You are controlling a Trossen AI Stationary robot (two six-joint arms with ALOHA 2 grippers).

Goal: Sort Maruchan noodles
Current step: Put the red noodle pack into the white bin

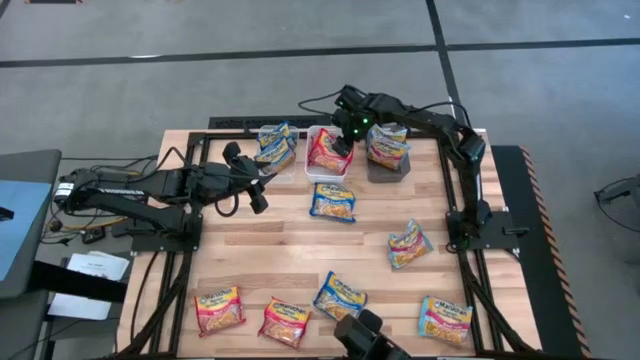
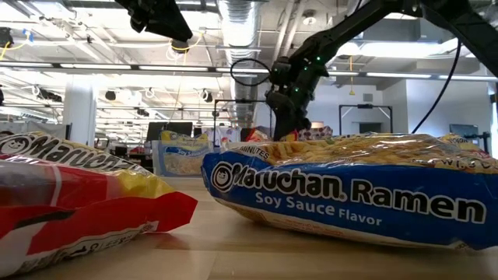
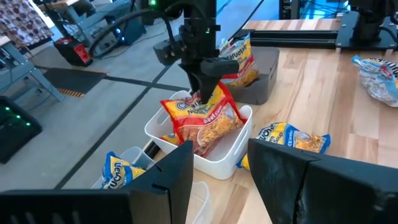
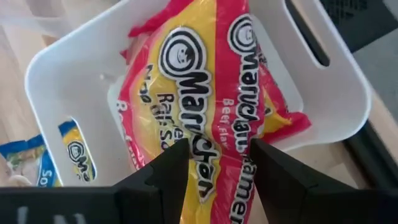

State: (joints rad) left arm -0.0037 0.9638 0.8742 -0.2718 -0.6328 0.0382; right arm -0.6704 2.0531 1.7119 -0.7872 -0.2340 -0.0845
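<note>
1. Wooden bench (image 1: 300, 255) carries loose Maruchan packets (image 1: 333, 201) and three bins along its far edge.
2. Right gripper (image 4: 219, 163) hangs over the white bin (image 3: 231, 155), jaws part open around a red beef-flavor packet (image 3: 202, 118) standing in that bin.
3. Left gripper (image 3: 219, 163) hovers near the clear bin (image 1: 272, 165), jaws released and holding nothing.

High view: straight down on whole table (image 1: 300, 235), far. Low view: at table-top level, looking across into room, very near a blue packet (image 2: 350, 190). Left wrist cam: faces the white bin (image 3: 214, 158) from some way off. Right wrist cam: right above same white bin (image 4: 329, 93), very near. Both wrist views share its red packet (image 4: 205, 87).
</note>
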